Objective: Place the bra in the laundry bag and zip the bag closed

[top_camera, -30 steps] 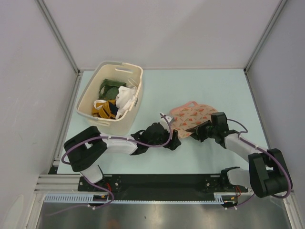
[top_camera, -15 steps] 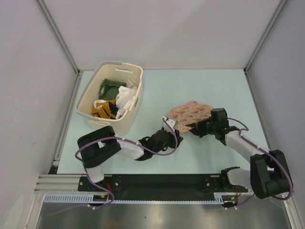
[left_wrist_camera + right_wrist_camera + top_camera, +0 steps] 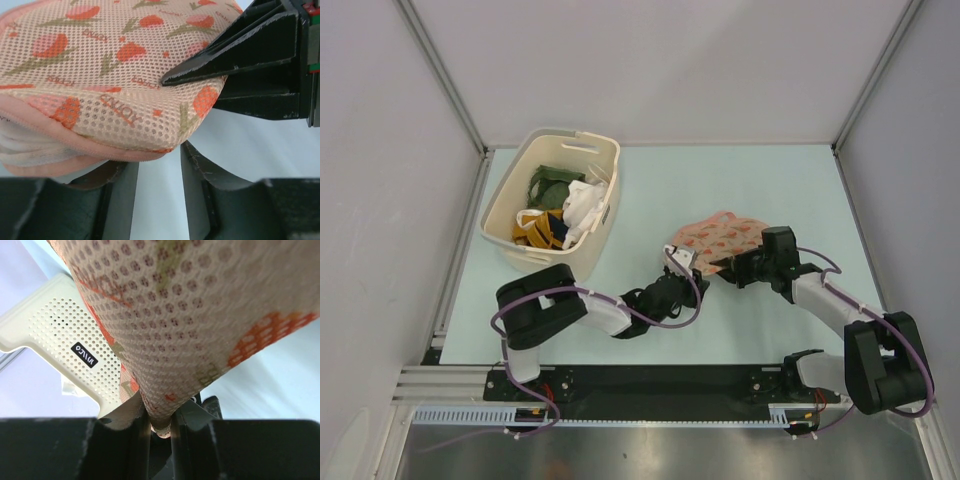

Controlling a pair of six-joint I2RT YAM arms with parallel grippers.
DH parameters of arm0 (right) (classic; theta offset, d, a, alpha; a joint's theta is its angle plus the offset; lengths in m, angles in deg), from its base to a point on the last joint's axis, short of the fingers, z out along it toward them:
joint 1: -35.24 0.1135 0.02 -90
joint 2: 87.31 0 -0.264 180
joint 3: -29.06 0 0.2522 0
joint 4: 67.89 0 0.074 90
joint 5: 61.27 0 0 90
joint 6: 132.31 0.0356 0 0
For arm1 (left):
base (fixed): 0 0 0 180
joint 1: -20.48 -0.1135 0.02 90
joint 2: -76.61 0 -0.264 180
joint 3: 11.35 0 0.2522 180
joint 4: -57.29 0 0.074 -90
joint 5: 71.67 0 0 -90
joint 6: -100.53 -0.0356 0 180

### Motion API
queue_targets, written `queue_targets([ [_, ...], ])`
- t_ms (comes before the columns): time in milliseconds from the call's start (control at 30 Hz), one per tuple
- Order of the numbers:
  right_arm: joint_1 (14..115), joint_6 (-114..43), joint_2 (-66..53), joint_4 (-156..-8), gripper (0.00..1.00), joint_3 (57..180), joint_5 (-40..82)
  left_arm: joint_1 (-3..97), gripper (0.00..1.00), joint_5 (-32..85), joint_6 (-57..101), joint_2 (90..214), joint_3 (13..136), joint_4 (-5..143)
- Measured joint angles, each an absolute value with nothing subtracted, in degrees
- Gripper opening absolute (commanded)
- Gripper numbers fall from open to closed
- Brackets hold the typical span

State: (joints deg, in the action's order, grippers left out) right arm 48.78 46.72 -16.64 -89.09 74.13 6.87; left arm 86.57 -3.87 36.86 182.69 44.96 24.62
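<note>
Basket upper left, untouched. Centre: left gripper jaws slightly apart, empty, at laundry bag lower edge. Bra unseen; we judge it inside. Right gripper clamps bag mesh. Zipping unconfirmed.

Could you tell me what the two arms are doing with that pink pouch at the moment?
The right gripper is shut on an edge of the laundry bag, pinching the mesh. The left gripper is open right beside it at the bag's lower corner, by the pink zip edging, and grips nothing. The bra shows in no view, so I cannot tell whether it is inside. The cream basket of clothes stands apart, to the left.
</note>
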Motion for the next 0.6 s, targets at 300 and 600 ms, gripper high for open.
queue_targets([
  [300, 48.89, 47.44, -16.27, -88.91, 0.21, 74.13, 6.87, 86.59, 0.00, -7.25, 36.53, 183.39, 46.25, 23.99],
  [600, 48.87, 46.92, -16.27, -88.65, 0.10, 74.13, 6.87, 86.76, 0.00, -9.94, 37.21, 183.33, 47.21, 26.89],
])
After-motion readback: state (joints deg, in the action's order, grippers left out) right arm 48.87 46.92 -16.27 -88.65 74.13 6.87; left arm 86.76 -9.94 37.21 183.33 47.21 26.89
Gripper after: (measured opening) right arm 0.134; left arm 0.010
